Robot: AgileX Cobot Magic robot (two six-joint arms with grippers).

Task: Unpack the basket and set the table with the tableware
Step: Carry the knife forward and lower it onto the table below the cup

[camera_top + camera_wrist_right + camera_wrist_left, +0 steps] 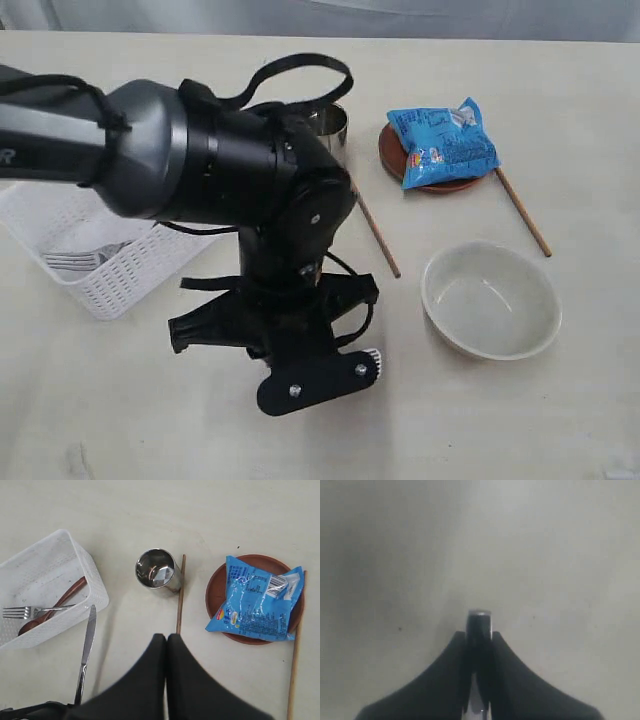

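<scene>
Low over the table (120, 400), downturned left claw (479, 637) tight on the knife (88, 637)

You get bright, even light in the exterior view; the bowl (490, 300) casts just a faint shadow at its 6 o'clock edge. Your left wrist view is dim, grey and blurred. The right wrist view is sharp, with reflections inside the steel cup (158, 571).

Mid-table (150, 420), bulky black left arm (200, 165), hiding part of the white basket (120, 280) at the left edge; inside, seemingly a fork (75, 262). Toward the far edge: steel cup (335, 122), brown plate (392, 160) under blue snack bag (443, 145), flanked by chopsticks (378, 232). Nearer the right edge, off-white bowl (490, 300).
</scene>
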